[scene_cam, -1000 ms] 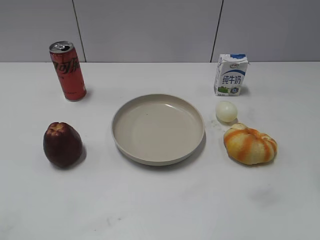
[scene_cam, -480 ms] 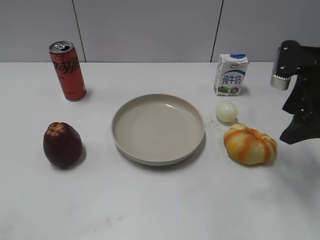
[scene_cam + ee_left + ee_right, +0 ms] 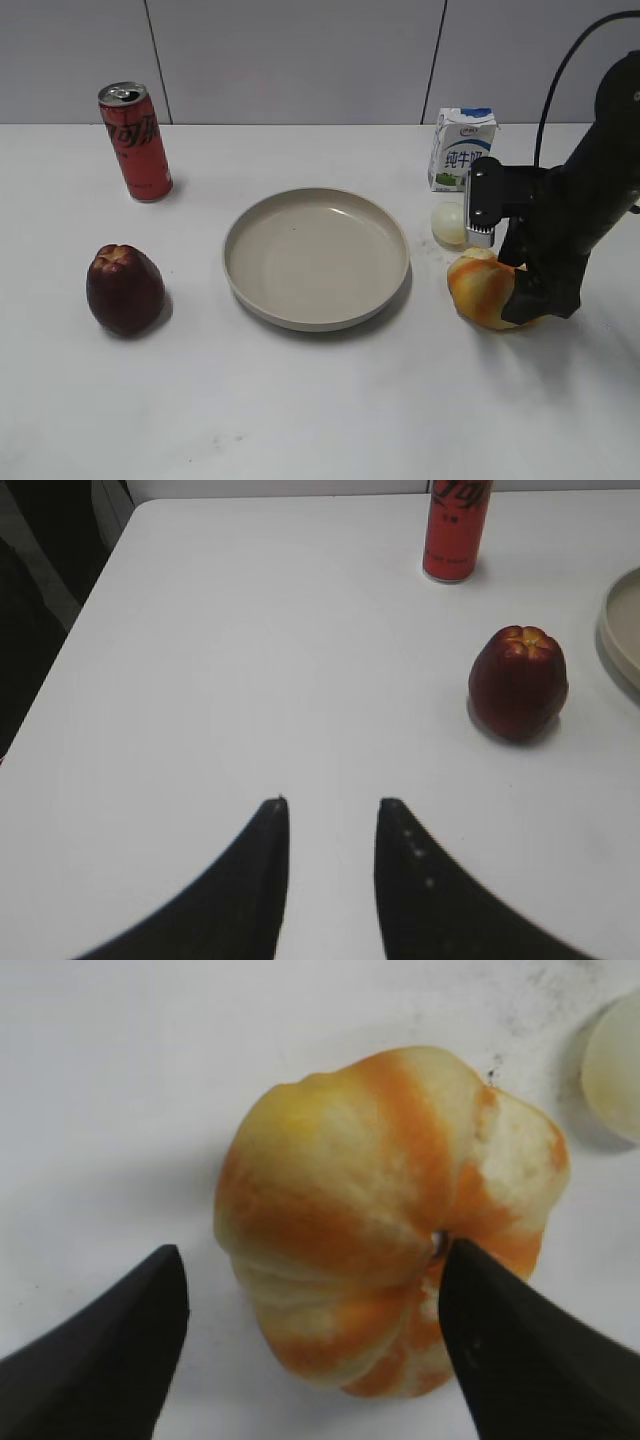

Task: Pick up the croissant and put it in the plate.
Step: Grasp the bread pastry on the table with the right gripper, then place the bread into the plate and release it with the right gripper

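Two dark fingers (image 3: 100, 1350) of the right gripper (image 3: 315, 1335) stand spread wide on either side of the croissant (image 3: 385, 1215), which sits between them on the white table (image 3: 320, 400); one finger lies apart from the pastry's side, while the other sits at or just against its far flank, and contact there cannot be told. Nothing is grasped. From the exterior camera, the right gripper (image 3: 525, 290) covers the right half of the croissant (image 3: 480, 290). Just beyond the gripper lies a pale egg (image 3: 449, 222), and farther back stands a milk carton (image 3: 460, 150). Off to the gripper's side, near the croissant but not touching it, rests the beige plate (image 3: 300, 310), bare inside. Well apart on the other side of the plate, the left gripper (image 3: 330, 805) hangs over bare table with its jaws parted and holding nothing; ahead of it and to one side sits a dark red apple (image 3: 518, 682), with a red soda can (image 3: 457, 530) standing farther on.
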### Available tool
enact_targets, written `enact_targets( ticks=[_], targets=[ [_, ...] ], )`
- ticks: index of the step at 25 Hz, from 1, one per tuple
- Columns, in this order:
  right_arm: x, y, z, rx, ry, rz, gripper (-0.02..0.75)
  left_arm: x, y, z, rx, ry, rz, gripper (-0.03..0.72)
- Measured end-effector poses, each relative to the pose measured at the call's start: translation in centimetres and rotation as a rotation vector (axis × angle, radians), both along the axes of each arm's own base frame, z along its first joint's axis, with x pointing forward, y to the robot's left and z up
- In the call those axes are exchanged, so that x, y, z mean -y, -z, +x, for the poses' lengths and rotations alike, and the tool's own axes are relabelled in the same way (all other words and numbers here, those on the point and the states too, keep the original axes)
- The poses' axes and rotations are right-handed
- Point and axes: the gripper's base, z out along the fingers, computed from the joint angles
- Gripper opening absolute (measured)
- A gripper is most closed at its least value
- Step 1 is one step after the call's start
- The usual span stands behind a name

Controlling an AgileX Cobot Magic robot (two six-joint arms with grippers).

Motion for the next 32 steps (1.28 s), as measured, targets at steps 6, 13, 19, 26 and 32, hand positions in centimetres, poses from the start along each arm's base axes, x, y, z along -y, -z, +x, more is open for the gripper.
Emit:
enact_targets(
  ticks=[6,13,19,26,32],
  targets=[
    [-0.1,2.9,0.8,-0.007,0.007,-0.018,0.589,0.0,0.0,0.0,0.0,0.0,0.0,0.234],
    [-0.1,3.6,1.0,-0.011,0.009,-0.022,0.324,0.0,0.0,0.0,0.0,0.0,0.0,0.234],
    [0.1,1.7,0.9,0.029,-0.013,-0.029,0.202,0.0,0.0,0.0,0.0,0.0,0.0,0.234],
    [-0.6,-4.9,0.7,0.16,-0.058,-0.004,0.202,0.0,0.0,0.0,0.0,0.0,0.0,0.234],
    [-6.5,-9.1,2.2,0.279,-0.202,0.05,0.202,0.0,0.0,0.0,0.0,0.0,0.0,0.234]
  ],
)
